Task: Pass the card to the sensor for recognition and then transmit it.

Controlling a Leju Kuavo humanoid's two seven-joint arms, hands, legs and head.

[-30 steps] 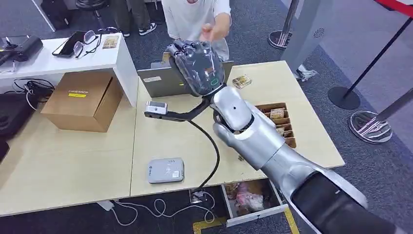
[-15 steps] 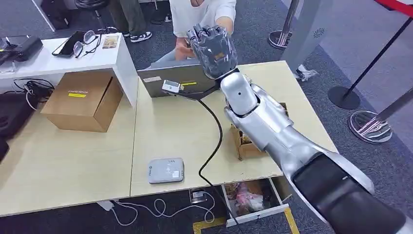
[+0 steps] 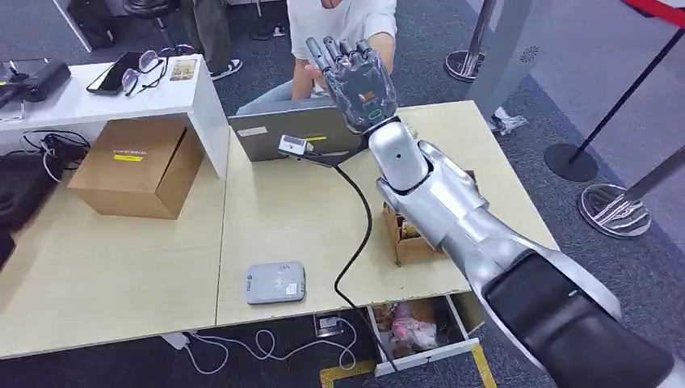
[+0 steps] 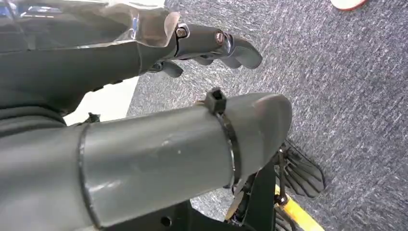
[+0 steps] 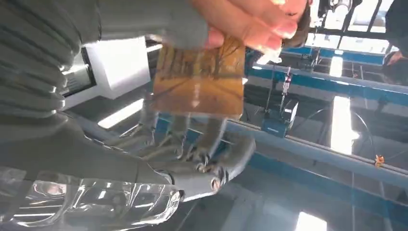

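Handover done at the far edge of the bench

The right hand (image 3: 355, 77) is raised past the far side of the pale wooden bench (image 3: 275, 234), open, while a person's hand (image 5: 250, 21) holds the brown picture card. Judging by this, the release is done. The grey flat sensor (image 3: 275, 282) lies near. The left hand (image 4: 207, 45) hangs with fingers curled, holding nothing.

The card (image 5: 199, 79) is amber-brown with what may be a dark tree pattern, though it is blurred. The right hand (image 3: 355, 81) is dark grey on a silver arm. The desk (image 3: 145, 259) is pale wood; the sensor (image 3: 275, 282) light grey.
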